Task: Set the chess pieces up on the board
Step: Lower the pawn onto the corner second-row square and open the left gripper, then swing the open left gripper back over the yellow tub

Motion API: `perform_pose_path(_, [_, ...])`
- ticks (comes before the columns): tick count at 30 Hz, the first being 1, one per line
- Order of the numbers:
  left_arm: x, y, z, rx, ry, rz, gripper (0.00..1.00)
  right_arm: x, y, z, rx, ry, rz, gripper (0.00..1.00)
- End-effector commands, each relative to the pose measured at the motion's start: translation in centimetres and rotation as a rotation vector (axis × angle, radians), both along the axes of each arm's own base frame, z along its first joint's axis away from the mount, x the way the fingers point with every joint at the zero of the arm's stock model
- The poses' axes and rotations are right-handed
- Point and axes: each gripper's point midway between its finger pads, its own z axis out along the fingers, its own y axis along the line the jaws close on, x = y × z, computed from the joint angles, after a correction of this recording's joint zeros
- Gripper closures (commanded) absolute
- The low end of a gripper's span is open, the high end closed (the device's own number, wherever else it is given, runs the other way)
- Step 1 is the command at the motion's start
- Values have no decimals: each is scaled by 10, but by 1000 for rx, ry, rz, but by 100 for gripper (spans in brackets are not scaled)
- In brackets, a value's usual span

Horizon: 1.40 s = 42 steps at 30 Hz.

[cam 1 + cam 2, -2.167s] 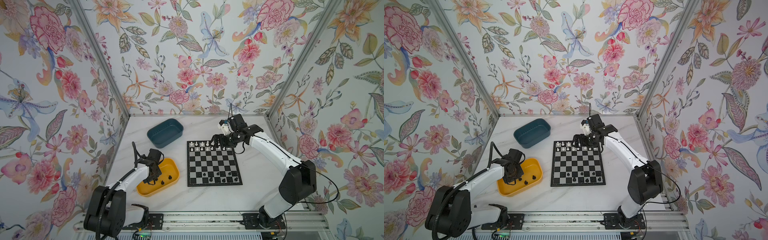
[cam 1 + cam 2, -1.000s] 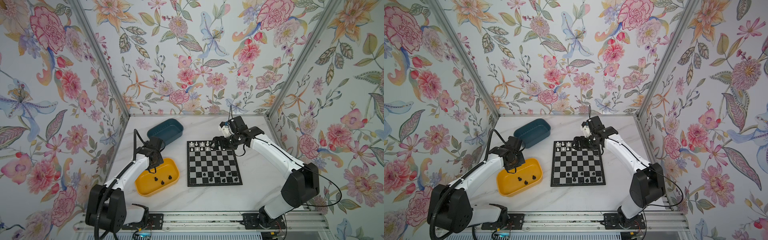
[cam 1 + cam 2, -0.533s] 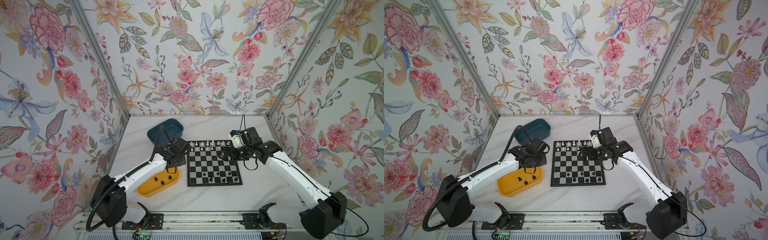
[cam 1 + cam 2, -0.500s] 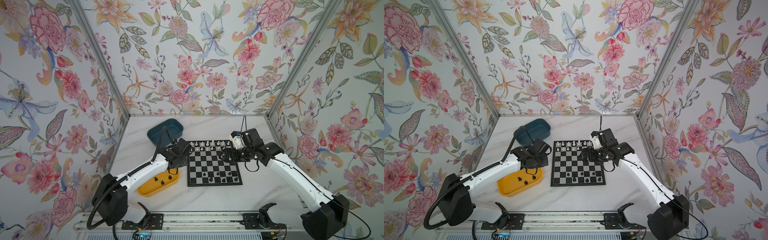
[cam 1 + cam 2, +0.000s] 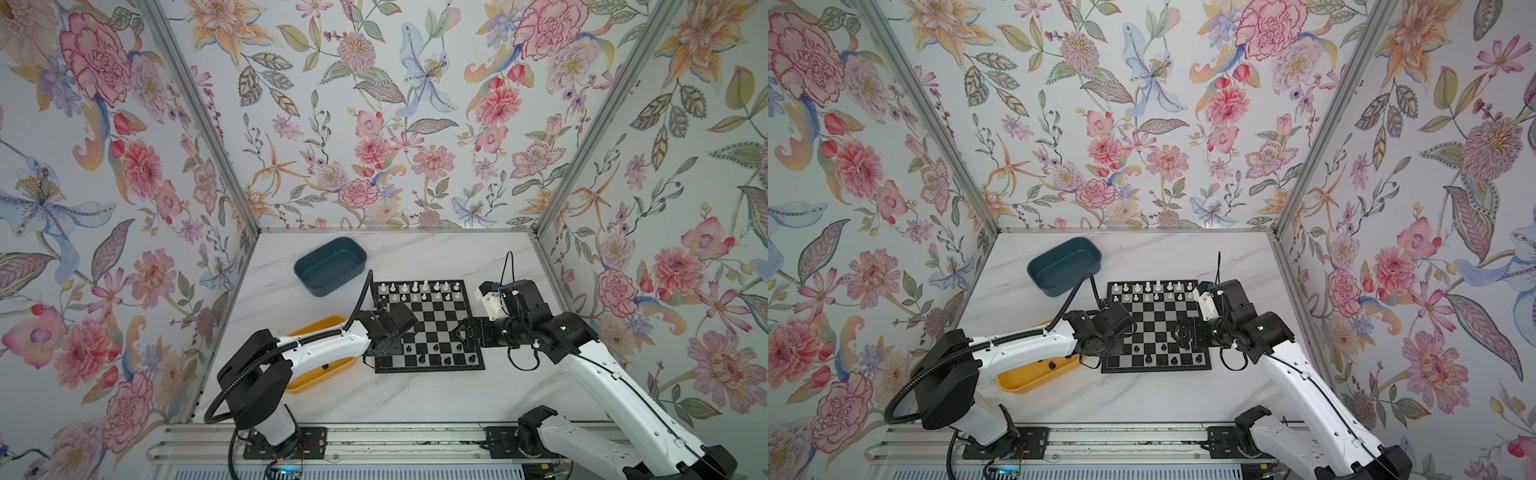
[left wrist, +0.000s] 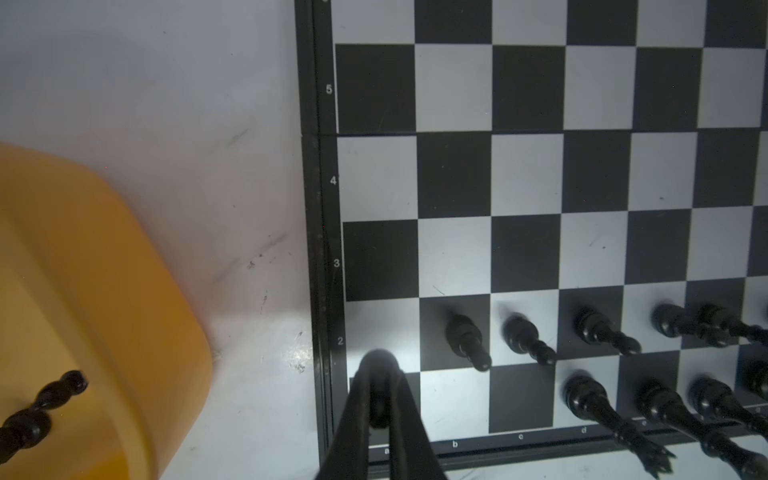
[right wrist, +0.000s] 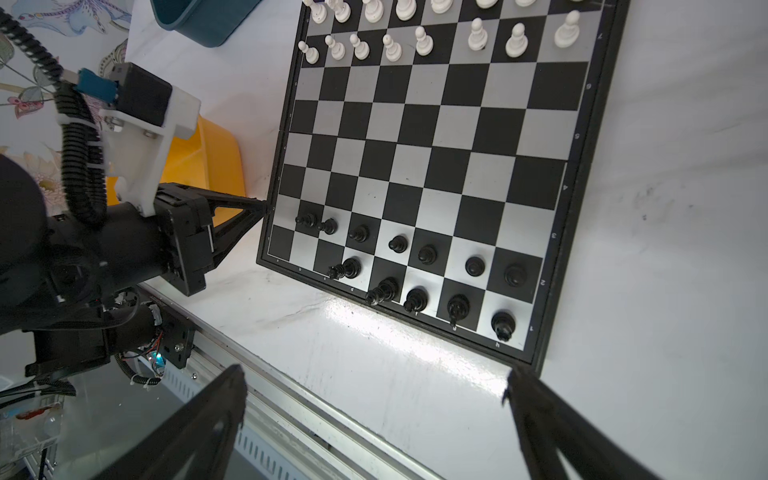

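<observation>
The board (image 5: 428, 316) lies mid-tabletop (image 5: 415, 399). White chess pieces (image 5: 419, 291) fill its two far rows and black pieces (image 5: 434, 353) partly fill the two near ones. At the board's near left corner the left gripper (image 6: 379, 370) is clamped on a black pawn (image 6: 379, 409) over the a-file; whether the pawn touches the square is unclear. The right gripper (image 7: 374, 374) hangs above the board's right side, jaws spread wide, holding nothing. A yellow tray (image 5: 316, 325) just left of the board holds a lying black chessman (image 6: 41, 403). A teal tray (image 5: 330, 266) sits nearer the tabletop's far edge.
</observation>
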Motion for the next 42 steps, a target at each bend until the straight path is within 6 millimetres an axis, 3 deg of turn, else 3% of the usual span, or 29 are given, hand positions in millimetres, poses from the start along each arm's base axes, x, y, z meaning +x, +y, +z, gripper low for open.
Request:
perform_pose_path(1, [-8, -2, -12, 9, 26, -7, 93, -9, -7, -6, -26, 24, -11, 1])
perform_pose_path(19, [-9, -3, -27, 64, 65, -42, 89, -14, -13, -14, -27, 44, -40, 1])
perform_pose_path(27, [-6, -5, -21, 58, 49, -41, 72, -12, -15, -15, -27, 50, -45, 1])
perform_pose_path(37, [13, -3, 16, 71, -34, -18, 70, -6, -14, -12, -31, 46, -44, 1])
perform_pose_path(42, [24, 15, 49, 66, -97, 32, 67, 2, -8, -7, -25, 41, -32, 1])
